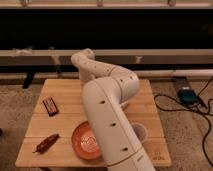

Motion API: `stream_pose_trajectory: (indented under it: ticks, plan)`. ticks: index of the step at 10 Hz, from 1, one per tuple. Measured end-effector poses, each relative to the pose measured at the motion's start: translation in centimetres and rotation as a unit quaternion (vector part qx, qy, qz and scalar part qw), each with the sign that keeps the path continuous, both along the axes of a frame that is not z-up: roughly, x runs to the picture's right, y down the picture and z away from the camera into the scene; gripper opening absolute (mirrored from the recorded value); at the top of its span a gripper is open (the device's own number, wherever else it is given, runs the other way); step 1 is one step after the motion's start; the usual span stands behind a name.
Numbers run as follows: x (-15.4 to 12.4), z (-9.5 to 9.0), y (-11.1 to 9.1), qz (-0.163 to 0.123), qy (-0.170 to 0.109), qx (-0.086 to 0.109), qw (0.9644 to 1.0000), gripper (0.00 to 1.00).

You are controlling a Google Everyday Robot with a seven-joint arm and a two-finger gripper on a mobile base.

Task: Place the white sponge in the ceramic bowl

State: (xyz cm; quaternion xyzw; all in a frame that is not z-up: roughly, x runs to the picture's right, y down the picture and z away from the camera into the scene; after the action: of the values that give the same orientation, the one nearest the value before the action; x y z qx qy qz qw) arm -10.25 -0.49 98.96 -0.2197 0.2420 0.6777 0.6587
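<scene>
We see the white arm (107, 105) folded high over the counter (62, 122), claw hidden behind it, its grip we cannot tell, glossy orange-brown ceramic bowl (81, 142) half covered, faintly ringed inside

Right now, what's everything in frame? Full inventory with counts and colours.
table: one, light wood, centre of view
ceramic bowl: one, orange-brown, front middle of table, partly behind the arm
flat bar: one, dark with red, left side of table
chili pepper: one, dark red, front-left corner
cup: one, white, front right, beside the arm
box with cables: one, dark blue-grey, floor at right
white sponge: none visible
arm: one, white, rises from bottom centre, bends over the table, ends near its back edge
tool: not in view, probably hidden behind the arm
</scene>
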Motion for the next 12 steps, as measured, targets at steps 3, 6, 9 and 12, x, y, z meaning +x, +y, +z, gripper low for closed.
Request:
stream_pose_trajectory:
  ticks: [3,6,9,12]
  plan:
    - [-0.2,0.8,1.0,0.004,0.001,-0.014,0.9999,0.61]
    - [-0.2,0.7,1.3,0.015,-0.008,-0.025,0.9995,0.32]
    - [0.0,-1.4,1.3,0.015,-0.015,-0.032,0.9993,0.04]
    - [0.7,-7.2,0.6,0.005,-0.023,-0.034,0.9991,0.00]
